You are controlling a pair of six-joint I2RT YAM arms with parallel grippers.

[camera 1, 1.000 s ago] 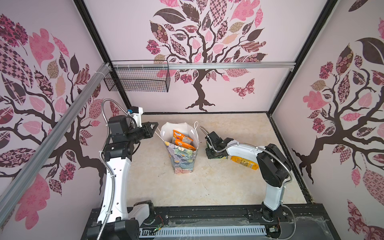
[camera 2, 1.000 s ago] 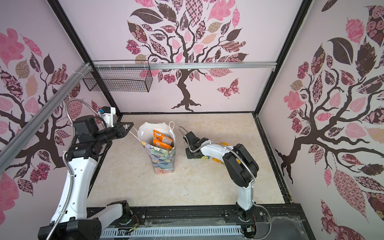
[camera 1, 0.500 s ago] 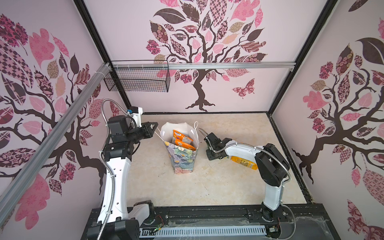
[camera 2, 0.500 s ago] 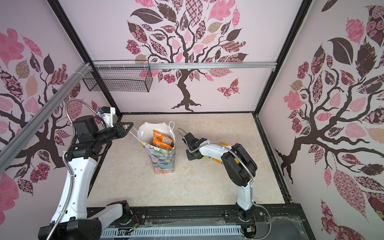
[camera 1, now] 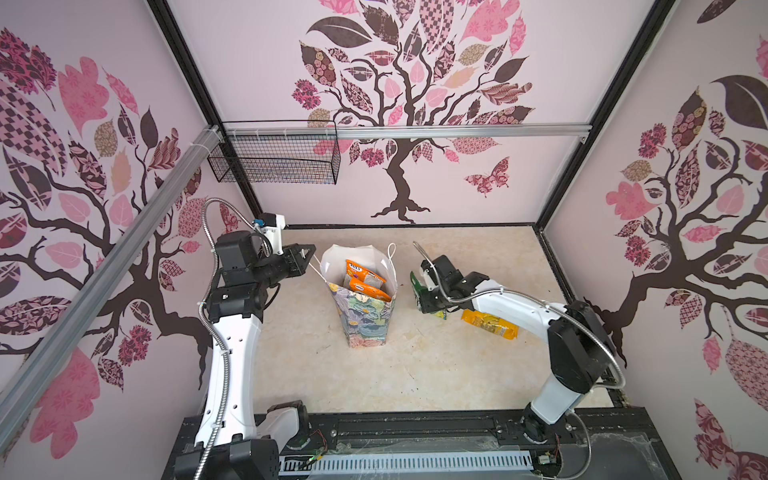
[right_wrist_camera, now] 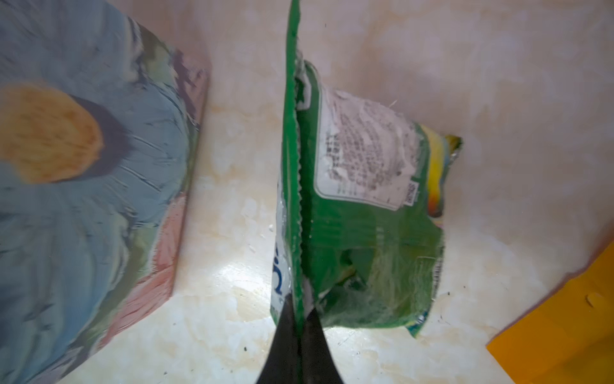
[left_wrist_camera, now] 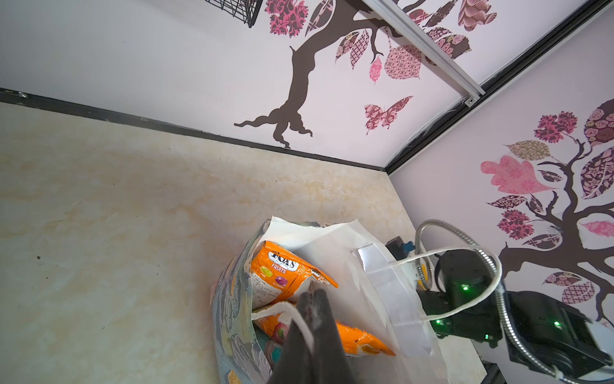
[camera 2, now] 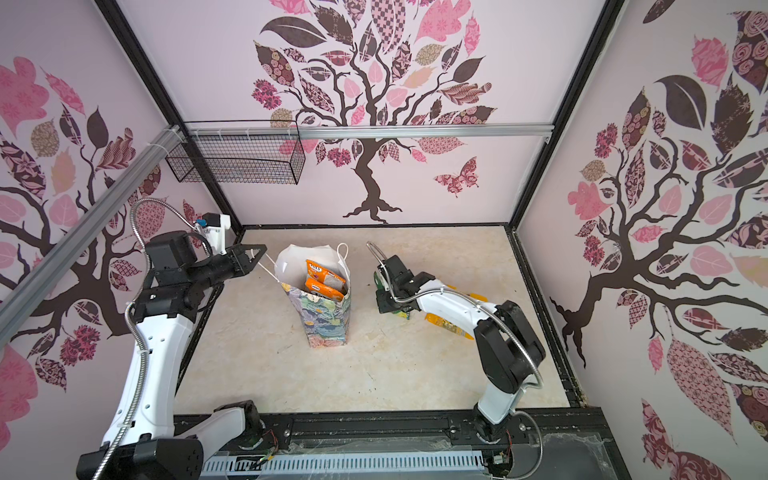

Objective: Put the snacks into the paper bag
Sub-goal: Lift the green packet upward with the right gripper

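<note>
Seen in both top views from high above the front rail (camera 1: 415, 426), side by side, angled down toward the back wall (camera 1: 478, 174), far enough to hold both arms, the paper bag (camera 1: 368, 328) and the tabletop (camera 1: 436, 374). From the left wrist, close behind the closed left gripper (left_wrist_camera: 314, 306), looking over the bag's mouth toward the right arm (left_wrist_camera: 471, 299). From the right wrist, very near, down past the clamped right gripper (right_wrist_camera: 300, 319) along the green snack packet (right_wrist_camera: 365, 239), bag side and tabletop shared with the top views.

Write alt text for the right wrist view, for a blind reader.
The right gripper is shut on the serrated edge of a green snack packet. The flowered paper bag stands beside it; part of a yellow packet shows.
</note>
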